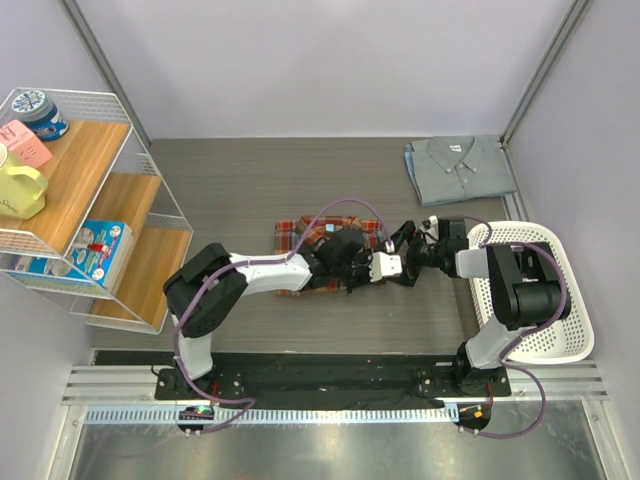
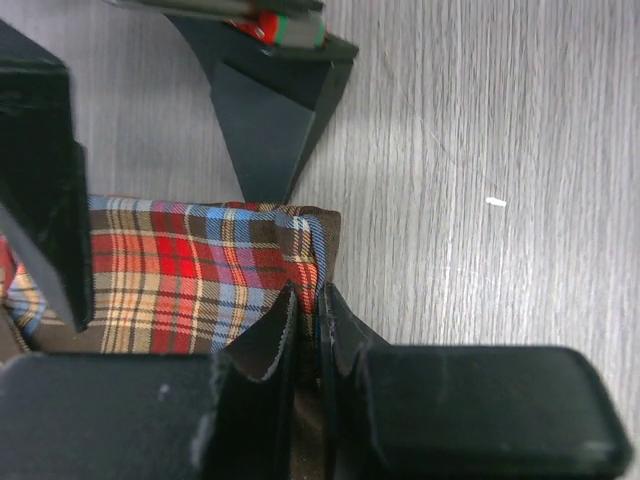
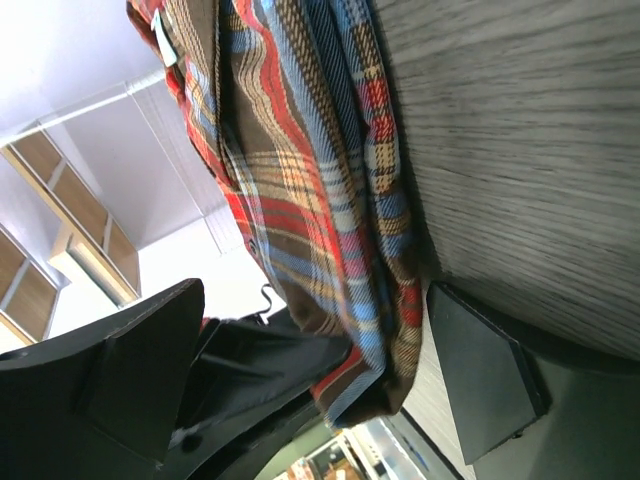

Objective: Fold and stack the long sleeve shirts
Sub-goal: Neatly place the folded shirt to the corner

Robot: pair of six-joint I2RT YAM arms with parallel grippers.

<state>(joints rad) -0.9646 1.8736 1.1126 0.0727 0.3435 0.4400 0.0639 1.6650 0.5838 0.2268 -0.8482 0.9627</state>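
Closest, the left gripper (image 2: 305, 300) pinches the edge of one red, brown, blue and yellow plaid flannel shirt (image 1: 292, 236) at the middle of the grey wood-grain table (image 1: 230, 180). I count two shirts; the second, a plain grey-blue collared shirt (image 1: 458, 168), lies folded at far right. The right gripper (image 3: 315, 300) is spread around the same plaid edge, and both wrists meet there.

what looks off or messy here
Nothing much. The grey-blue shirt lies folded at the far right; the plaid shirt has its right edge pinched in the left gripper. Only a white fleck on the table.
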